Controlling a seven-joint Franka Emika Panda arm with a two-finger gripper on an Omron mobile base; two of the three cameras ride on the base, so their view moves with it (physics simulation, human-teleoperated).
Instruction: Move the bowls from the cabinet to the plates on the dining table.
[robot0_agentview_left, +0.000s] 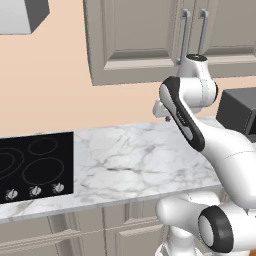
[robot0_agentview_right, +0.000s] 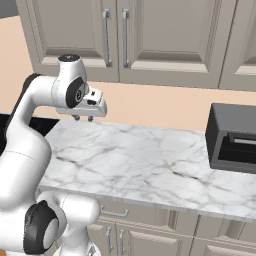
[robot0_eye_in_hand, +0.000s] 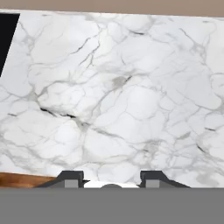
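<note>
Honestly, the biggest risk I see is the grey-beige panelled wall cabinet (robot0_agentview_right: 150, 40) being shut: both doors closed, so the bowls must be behind them, if that's the right cabinet at all. The white arm's two-finger gripper (robot0_agentview_right: 83, 118) hangs over the white grey-veined marble counter (robot0_agentview_right: 150, 160), pointing down, fingers (robot0_eye_in_hand: 70, 178) partly apart with nothing between them. Swinging up to the silver bar handles (robot0_agentview_right: 106, 37) from there could clip the door face or slip off a thin bar, I'd guess. The dark boxy appliance (robot0_agentview_right: 232, 142) sits close on the right, so a wide swing could bump it.

Count: two handles side by side, one black cooktop (robot0_agentview_left: 35, 167) with three knobs (robot0_agentview_left: 35, 191), one appliance, no bowls or plates visible.
</note>
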